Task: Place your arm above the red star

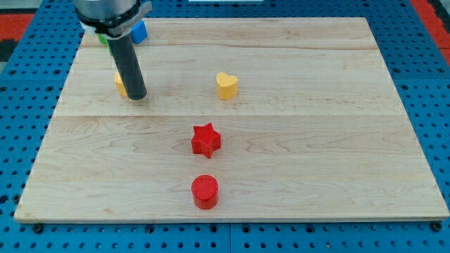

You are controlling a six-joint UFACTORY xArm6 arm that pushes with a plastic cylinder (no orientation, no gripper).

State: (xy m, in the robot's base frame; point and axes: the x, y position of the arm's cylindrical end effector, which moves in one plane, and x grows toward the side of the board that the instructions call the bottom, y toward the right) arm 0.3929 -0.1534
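The wooden worktop (316,176) carries everything, and my tip (137,97) rests on it near the view's upper left, touching or just beside a yellow block (119,84) half hidden behind the rod; I have no fingers, so nothing is spread or pinched. The red star (206,139) lies well apart from my tip, toward the view's right and bottom. I judge the clean move a diagonal slide stopping just on the star's top side, passing clear of the yellow heart (226,85) and short of the red cylinder (205,191).

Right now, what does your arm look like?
My arm ends in a straight dark rod, round like a thick black stick, with my tip at the bottom. Above the rod sits a wider grey and white part. No cables or markings show.
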